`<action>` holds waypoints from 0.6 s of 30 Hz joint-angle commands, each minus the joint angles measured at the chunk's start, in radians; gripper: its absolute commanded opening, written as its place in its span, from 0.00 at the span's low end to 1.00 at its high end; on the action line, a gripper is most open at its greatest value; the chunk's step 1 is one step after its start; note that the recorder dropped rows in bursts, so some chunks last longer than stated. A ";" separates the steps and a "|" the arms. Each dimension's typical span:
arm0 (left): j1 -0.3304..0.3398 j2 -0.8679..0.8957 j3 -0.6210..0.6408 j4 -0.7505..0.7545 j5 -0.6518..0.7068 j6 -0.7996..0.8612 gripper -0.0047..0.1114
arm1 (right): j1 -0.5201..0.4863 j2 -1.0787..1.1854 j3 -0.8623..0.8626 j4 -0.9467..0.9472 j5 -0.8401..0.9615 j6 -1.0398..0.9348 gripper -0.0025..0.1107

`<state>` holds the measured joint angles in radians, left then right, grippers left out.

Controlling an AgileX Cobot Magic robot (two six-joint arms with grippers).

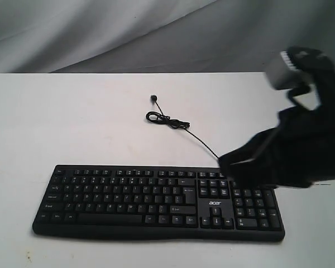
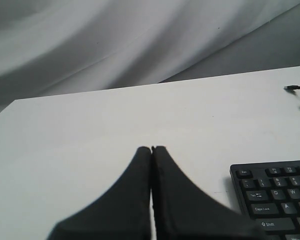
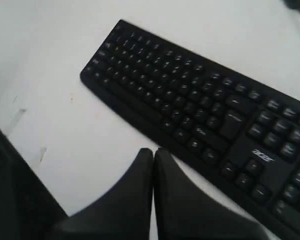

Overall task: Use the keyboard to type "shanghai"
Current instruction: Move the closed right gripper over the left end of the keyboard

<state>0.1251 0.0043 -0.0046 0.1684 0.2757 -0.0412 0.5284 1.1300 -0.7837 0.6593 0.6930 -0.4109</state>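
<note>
The black keyboard [image 1: 156,201] lies flat near the table's front edge, with white legends and an "acer" logo beside the number pad. Its thin black cable [image 1: 168,120] coils behind it. My right gripper [image 1: 223,161] hovers above the keyboard's back right part, near the number pad, fingers pressed together and empty. In the right wrist view that gripper [image 3: 153,151] is shut, with the keyboard [image 3: 200,115] spread beyond its tips. My left gripper [image 2: 151,148] is shut and empty over bare table, left of the keyboard's Esc corner [image 2: 272,195]. It does not show in the exterior view.
The white table [image 1: 72,123] ends at a grey draped backdrop [image 1: 100,28]. The cable's plug end [image 2: 291,88] lies on the table behind the keyboard. A dark edge [image 3: 10,200] shows at one side of the right wrist view.
</note>
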 commanded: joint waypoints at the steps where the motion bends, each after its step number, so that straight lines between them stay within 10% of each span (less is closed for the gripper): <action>1: -0.007 -0.004 0.005 -0.002 -0.010 -0.004 0.04 | 0.110 0.193 -0.135 0.028 -0.021 -0.067 0.02; 18: -0.007 -0.004 0.005 -0.002 -0.010 -0.004 0.04 | 0.341 0.700 -0.633 -0.129 -0.079 -0.131 0.02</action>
<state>0.1251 0.0043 -0.0046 0.1684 0.2757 -0.0412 0.8568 1.7670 -1.3528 0.5450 0.6198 -0.5304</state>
